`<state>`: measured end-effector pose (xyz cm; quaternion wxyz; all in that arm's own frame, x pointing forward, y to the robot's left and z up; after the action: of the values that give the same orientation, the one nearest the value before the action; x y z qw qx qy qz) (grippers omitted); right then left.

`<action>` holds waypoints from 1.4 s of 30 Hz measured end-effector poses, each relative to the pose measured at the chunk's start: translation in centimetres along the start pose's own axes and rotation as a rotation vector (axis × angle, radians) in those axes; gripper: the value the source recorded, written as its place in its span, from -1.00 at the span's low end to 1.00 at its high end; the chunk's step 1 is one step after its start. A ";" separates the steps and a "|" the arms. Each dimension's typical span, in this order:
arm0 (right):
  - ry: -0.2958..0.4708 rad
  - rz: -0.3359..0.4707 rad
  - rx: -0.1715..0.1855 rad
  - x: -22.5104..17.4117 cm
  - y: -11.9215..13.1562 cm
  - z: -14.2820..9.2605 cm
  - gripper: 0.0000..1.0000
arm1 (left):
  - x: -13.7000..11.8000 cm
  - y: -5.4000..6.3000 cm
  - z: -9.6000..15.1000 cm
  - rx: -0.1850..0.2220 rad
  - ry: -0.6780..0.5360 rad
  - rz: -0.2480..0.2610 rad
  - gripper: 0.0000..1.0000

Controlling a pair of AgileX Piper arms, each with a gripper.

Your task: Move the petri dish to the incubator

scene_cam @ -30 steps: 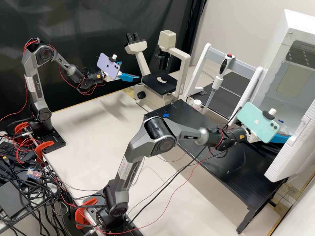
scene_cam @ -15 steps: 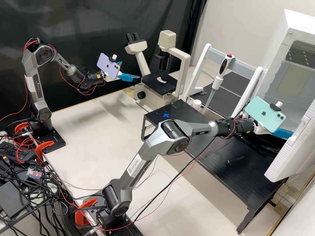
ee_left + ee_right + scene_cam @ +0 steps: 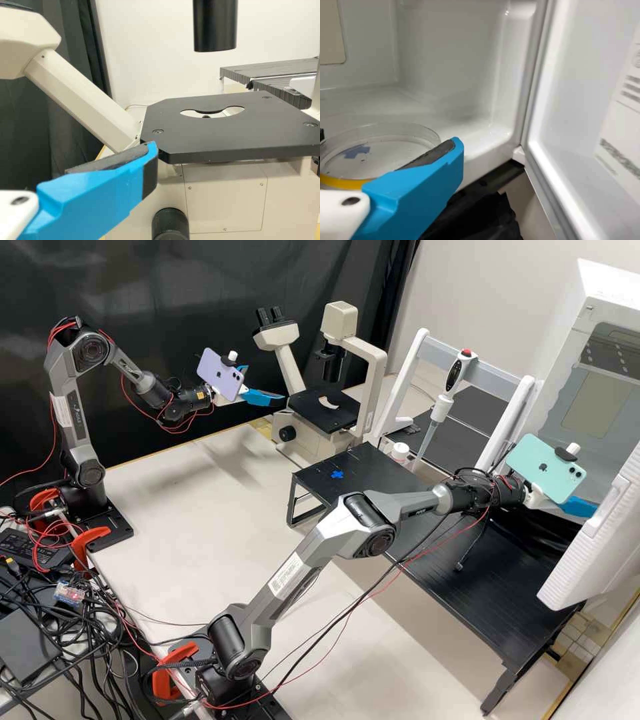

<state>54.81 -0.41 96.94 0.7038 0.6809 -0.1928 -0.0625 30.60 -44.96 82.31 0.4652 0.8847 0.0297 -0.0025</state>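
Note:
My right gripper [image 3: 579, 508] is at the open front of the white incubator [image 3: 587, 383], partly behind a green phone. In the right wrist view, the clear petri dish [image 3: 385, 131] lies between the fingers of my right gripper [image 3: 389, 140], its rim against the dark pad of one finger; a yellow band runs along its near side. A blue mark shows through it, above the pale incubator floor [image 3: 480, 142]. My left gripper [image 3: 265, 383] stands open and empty beside the microscope; the left wrist view has my left gripper [image 3: 75, 155] near the microscope stage [image 3: 230, 140].
The incubator door [image 3: 585, 110] stands open beside the right gripper. A black raised table [image 3: 480, 580] lies under the right arm, with a blue cross on it. Behind are a pipette [image 3: 441, 407] on a white stand and the microscope [image 3: 327, 407].
The right arm has stretched farther toward the incubator; its gripper moved right in the high view and came down a little. The left arm has kept still.

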 end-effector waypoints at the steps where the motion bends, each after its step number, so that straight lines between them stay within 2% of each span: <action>1: 0.000 -0.003 0.004 0.1 -0.2 0.0 -1.00 | 0.0 0.0 0.0 0.000 0.000 0.000 1.00; 3: 0.005 -0.012 -0.002 0.4 -0.8 -0.2 -1.00 | 0.0 0.0 0.0 0.000 0.000 0.000 1.00; 6: 0.009 -0.033 0.014 0.9 -2.1 -0.3 -1.00 | 0.0 0.0 0.0 0.000 0.000 0.000 1.00; 13: 0.022 -0.040 -0.003 1.2 -2.7 -0.4 -1.00 | 0.0 0.0 0.0 0.000 0.000 0.000 1.00; 14: 0.025 -0.042 -0.003 1.3 -2.8 -0.4 1.00 | 0.0 0.0 0.0 0.000 0.000 0.000 1.00; 27: 0.029 -0.056 -0.029 1.4 -3.2 -0.2 1.00 | 0.0 0.0 0.0 0.000 0.000 0.000 1.00; 34: 0.038 -0.102 -0.027 0.3 -2.2 0.5 1.00 | 0.0 0.0 0.0 0.000 0.000 0.000 1.00; 36: 0.036 -0.122 -0.023 -0.2 -2.0 0.9 1.00 | 0.0 0.0 0.0 0.000 0.000 0.000 1.00; 38: 0.036 -0.133 -0.001 -0.7 -1.4 1.2 1.00 | 0.0 0.0 0.0 0.000 0.000 0.000 1.00; 39: 0.030 -0.144 -0.005 -1.0 -1.4 1.5 1.00 | 0.0 0.0 0.0 0.000 0.000 0.000 1.00; 42: 0.000 -0.158 0.040 -2.4 -0.5 2.3 1.00 | 0.0 0.0 0.0 0.000 0.000 0.000 1.00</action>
<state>51.89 -1.74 96.05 0.6830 0.7079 -0.1397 -0.1140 30.60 -44.96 82.31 0.4652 0.8847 0.0297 -0.0025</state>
